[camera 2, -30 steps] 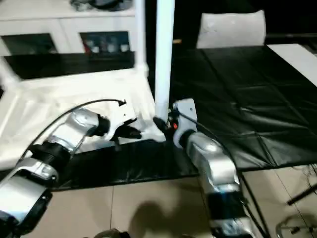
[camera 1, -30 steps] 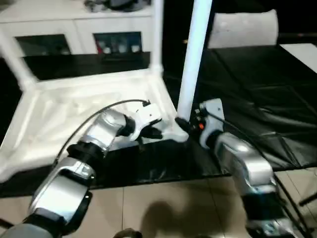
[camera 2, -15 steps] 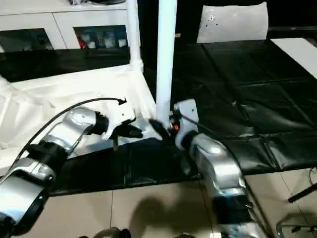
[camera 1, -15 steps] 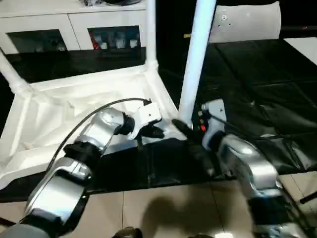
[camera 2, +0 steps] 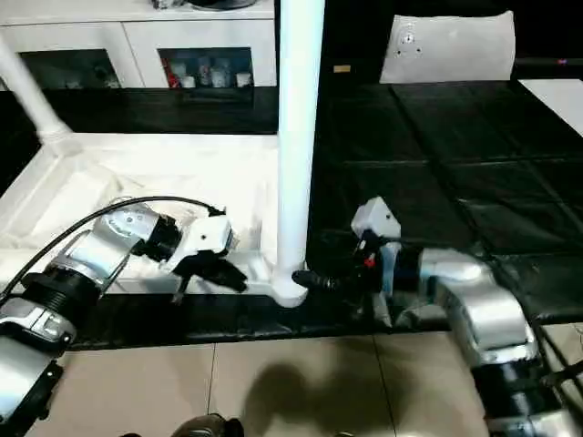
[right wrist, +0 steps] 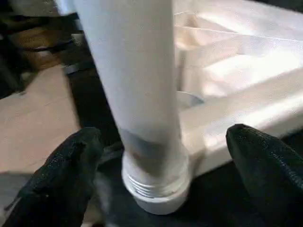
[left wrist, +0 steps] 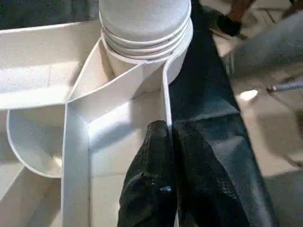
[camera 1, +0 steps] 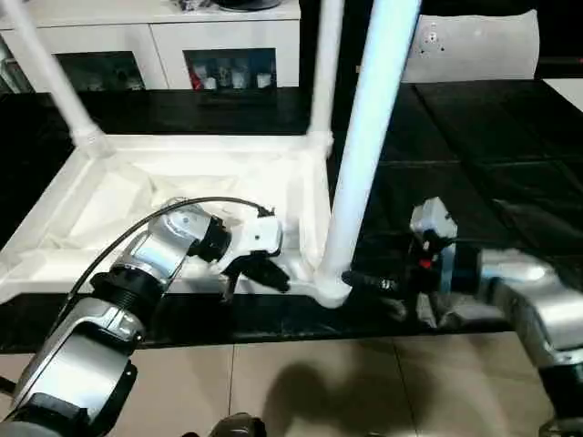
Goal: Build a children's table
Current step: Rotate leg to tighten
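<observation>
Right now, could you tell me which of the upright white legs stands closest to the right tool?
The thick near-corner leg, standing in the socket nearest the robot. The open right tool straddles its base, while the other two legs rise from the tabletop's far corners.

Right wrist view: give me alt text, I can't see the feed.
A white table leg stands upright in the corner socket of the upturned white tabletop. The right hand's two black fingers are spread wide, one on each side of the leg, not touching it.
</observation>
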